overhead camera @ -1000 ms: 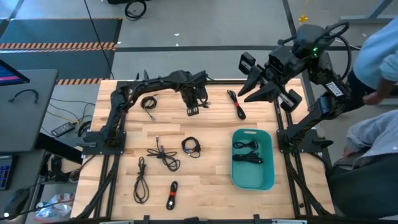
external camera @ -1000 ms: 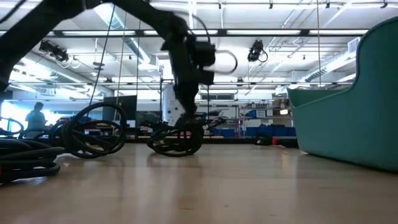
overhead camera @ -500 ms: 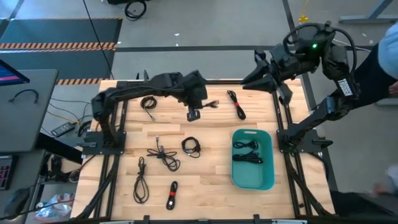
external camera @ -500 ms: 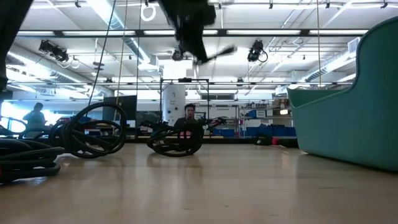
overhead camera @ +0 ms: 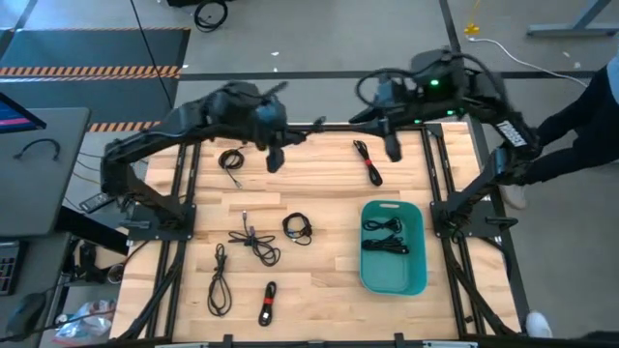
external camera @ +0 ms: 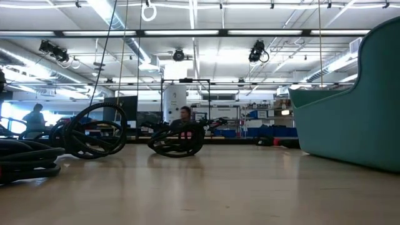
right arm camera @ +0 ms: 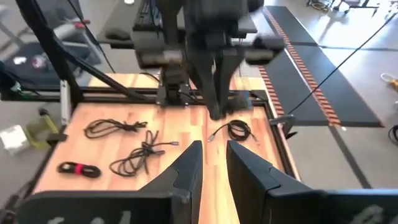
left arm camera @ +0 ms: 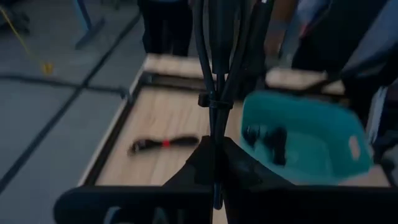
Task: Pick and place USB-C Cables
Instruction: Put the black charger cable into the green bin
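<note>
**Left arm held a cable aloft at the table's far edge**

The left gripper [overhead camera: 274,155] hung above the far-left part of the wooden table [overhead camera: 329,280], its fingers [left arm camera: 239,168] pinched together on a black USB-C cable [left arm camera: 214,74], whose tied strands ran straight out from between them in the left wrist view. The right gripper [overhead camera: 392,145] was raised over the far edge near the middle; its 2 fingers [right arm camera: 186,165] stood a narrow gap apart with nothing between them.

The other cables lay scattered on the table: a coil [overhead camera: 230,159] near the left gripper, a straight bundle [overhead camera: 368,161] by the right gripper, a small coil [overhead camera: 298,228], a tangled one [overhead camera: 253,242], a long loop [overhead camera: 220,280] and a red-banded bundle [overhead camera: 268,303] towards the near edge. 2 more [overhead camera: 385,235] sat inside the teal tub [overhead camera: 418,275].
</note>
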Controlling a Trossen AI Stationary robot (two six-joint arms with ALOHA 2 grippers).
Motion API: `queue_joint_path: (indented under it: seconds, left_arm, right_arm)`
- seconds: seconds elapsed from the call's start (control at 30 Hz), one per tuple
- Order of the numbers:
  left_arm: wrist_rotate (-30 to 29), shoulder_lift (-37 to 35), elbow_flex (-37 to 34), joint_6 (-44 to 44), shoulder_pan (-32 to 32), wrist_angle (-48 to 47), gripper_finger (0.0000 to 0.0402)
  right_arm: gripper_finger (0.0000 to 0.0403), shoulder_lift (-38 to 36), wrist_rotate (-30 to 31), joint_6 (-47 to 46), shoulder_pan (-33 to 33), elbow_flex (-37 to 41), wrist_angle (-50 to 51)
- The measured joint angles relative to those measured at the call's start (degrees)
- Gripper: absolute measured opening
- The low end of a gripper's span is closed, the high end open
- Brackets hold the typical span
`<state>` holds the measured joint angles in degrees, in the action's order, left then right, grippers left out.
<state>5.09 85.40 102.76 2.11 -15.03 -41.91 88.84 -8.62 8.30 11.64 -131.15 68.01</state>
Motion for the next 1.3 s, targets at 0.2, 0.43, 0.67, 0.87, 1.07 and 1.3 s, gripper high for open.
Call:
queue_joint_path:
  seconds: [0.2,0.43,0.67,0.87,1.07,1.3]
  left_arm:
    - [0.08,-3.66,0.00,-0.05,0.79,1.80,0.0009]
    - [0.10,-4.81,0.00,-0.07,0.82,1.00,0.0009]
    - [0.13,-4.74,0.00,0.00,0.82,-1.22,0.0009]
    - [0.22,-4.72,0.02,0.04,0.79,-4.08,0.0009]
    - [0.24,-4.68,0.02,1.17,0.79,-3.78,0.0009]
    - [0.31,-4.68,0.01,1.29,0.79,-3.15,0.0009]
  right_arm:
    - [0.0081,5.12,-0.47,3.73,0.77,0.00,-6.17]
    - [0.0134,11.34,-3.01,4.98,1.16,0.02,-12.41]
    - [0.0199,15.08,-9.61,5.35,0.53,0.04,-19.73]
    - [0.0214,14.67,-12.18,5.33,0.46,0.04,-23.11]
    - [0.0172,13.90,-12.07,5.12,0.54,0.00,-21.62]
    - [0.0105,14.05,-11.89,5.22,0.63,0.00,-20.81]
